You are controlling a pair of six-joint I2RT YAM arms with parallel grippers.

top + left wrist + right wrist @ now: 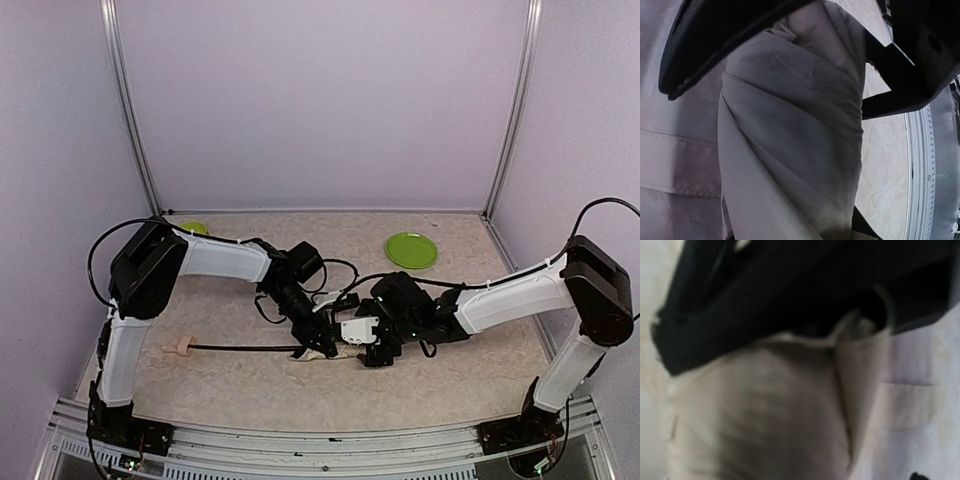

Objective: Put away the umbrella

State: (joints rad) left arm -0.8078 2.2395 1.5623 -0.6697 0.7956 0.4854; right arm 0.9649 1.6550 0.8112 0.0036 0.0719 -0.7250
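Pinching the umbrella [790, 125] canopy, left fingers [715, 35]; green plate [411, 250] apart

A round green plate [411, 250] is laid flat on the beige speckled table [250, 390], near the far right corner. A second green item [193, 228] is partly visible at the far left corner; its type cannot be determined. The table is enclosed by lavender walls [320, 100] and aluminium posts [128, 110].

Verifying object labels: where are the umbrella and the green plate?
umbrella [245, 348], top external view, on its thin black shaft.
green plate [411, 250], top external view, on its centre.
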